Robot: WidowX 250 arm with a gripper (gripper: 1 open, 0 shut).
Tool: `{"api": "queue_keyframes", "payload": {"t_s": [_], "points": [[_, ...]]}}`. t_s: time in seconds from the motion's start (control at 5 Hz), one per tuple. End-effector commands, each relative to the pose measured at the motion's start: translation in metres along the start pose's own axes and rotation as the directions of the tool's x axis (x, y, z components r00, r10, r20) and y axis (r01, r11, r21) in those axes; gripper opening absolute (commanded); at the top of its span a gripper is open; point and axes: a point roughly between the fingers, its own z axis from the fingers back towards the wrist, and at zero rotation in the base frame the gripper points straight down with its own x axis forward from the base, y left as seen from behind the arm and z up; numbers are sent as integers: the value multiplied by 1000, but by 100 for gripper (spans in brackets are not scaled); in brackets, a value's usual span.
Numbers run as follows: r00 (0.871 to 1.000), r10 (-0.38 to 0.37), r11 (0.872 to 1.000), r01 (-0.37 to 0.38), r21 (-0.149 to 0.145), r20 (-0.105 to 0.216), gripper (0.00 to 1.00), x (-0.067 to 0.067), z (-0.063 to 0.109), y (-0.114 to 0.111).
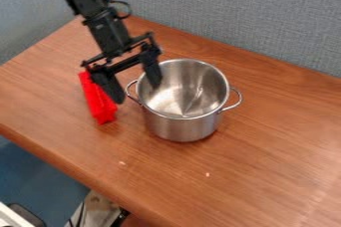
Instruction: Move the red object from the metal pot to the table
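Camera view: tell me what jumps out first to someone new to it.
The shiny metal pot stands near the middle of the reddish wooden table, empty inside. Just left of it lies the bright red object on the tabletop. The black gripper hangs open between them, above the pot's left rim.

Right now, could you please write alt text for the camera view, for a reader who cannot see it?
A black robot gripper hangs open between a red object lying on the wooden table and an empty metal pot beside it.
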Motion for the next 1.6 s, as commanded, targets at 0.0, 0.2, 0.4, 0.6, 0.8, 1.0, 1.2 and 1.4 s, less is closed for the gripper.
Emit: {"api": "queue_keyframes", "payload": {"t_s": [0.0,0.2,0.4,0.6,0.8,1.0,1.2,1.4], "points": [[997,-51,999,52,-6,59,100,1,9,-36],[997,-70,998,70,-4,45,100,1,-3,-62],[997,-23,999,24,-21,70,100,-11,-31,-86],[991,66,997,-61,-50,117,100,-19,-58,-96],[980,117,993,-113,-33,164,0,-15,-79,-83],[965,164,986,-163,-21,203,0,-12,-100,-71],[947,210,977,-194,-85,244,0,-6,-65,-66],[925,262,962,-229,-148,273,0,-1,-34,-57]]}}
